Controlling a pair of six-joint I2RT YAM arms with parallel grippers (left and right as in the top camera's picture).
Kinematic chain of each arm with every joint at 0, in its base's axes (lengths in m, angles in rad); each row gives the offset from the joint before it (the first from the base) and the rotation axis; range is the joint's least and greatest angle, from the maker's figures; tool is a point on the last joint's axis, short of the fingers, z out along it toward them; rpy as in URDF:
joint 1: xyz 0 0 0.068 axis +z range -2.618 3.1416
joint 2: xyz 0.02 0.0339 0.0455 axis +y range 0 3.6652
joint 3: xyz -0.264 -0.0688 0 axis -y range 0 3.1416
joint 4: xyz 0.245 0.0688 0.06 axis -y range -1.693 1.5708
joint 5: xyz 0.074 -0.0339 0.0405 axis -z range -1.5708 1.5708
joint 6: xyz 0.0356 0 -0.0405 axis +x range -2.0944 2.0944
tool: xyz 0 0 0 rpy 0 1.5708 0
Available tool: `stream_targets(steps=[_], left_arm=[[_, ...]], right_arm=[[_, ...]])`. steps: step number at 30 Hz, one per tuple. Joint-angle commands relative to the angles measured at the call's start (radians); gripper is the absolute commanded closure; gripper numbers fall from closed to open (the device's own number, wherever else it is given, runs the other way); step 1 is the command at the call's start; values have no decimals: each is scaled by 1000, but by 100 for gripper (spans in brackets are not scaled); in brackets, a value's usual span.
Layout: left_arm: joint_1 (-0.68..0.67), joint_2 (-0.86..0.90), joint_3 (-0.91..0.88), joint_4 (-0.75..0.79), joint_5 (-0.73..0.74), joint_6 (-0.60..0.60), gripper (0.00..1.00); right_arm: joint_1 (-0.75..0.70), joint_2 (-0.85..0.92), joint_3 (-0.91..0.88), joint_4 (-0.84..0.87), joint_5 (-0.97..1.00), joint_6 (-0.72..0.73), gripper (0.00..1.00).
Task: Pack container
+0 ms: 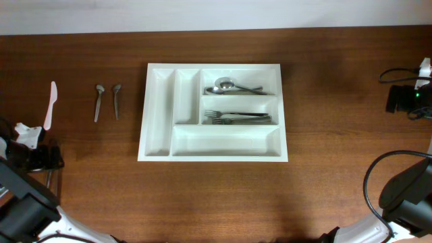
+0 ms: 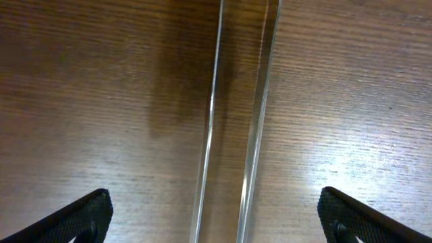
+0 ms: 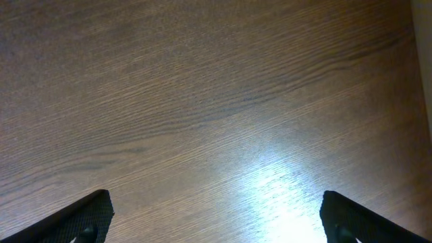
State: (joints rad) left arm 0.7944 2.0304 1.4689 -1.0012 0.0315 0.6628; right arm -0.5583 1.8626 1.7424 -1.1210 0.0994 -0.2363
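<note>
The container [image 1: 162, 111], a big white tray, lies in the middle of the table. Its upper right compartment holds spoons [image 1: 231, 86], and the one below holds forks [image 1: 237, 117]. The other compartments look bare. Left of it on the wood lie two loose spoons [image 1: 99, 101] [image 1: 116, 100] and a white plastic knife [image 1: 50, 104]. My left gripper [image 2: 214, 197] is open low over the table, with two thin shiny strips [image 2: 233, 121] running between its fingers, untouched. My right gripper [image 3: 216, 197] is open over bare wood.
The left arm [image 1: 27, 196] fills the front left corner, thin metal pieces [image 1: 51, 179] beside it. The right arm [image 1: 405, 196] sits at the front right. The black device [image 1: 401, 100] with cables at the right edge is my right gripper, held above the table.
</note>
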Motion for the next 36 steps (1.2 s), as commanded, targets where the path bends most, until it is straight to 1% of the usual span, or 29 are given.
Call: stream_targets(steps=[1, 15, 18, 22, 28, 36], left_arm=[[0, 52, 5, 2, 26, 20, 1], [0, 85, 5, 25, -4, 20, 1], [-3, 85, 5, 30, -37, 21, 1], [-29, 85, 5, 33, -55, 46, 1], [-100, 85, 5, 50, -164, 50, 1], [-106, 85, 5, 34, -160, 49, 1]], right_arm=[[2, -2, -2, 0, 5, 6, 1], [2, -2, -2, 0, 5, 6, 1], [2, -2, -2, 0, 5, 6, 1], [2, -2, -2, 0, 5, 6, 1], [2, -2, -2, 0, 5, 6, 1], [2, -2, -2, 0, 5, 6, 1]])
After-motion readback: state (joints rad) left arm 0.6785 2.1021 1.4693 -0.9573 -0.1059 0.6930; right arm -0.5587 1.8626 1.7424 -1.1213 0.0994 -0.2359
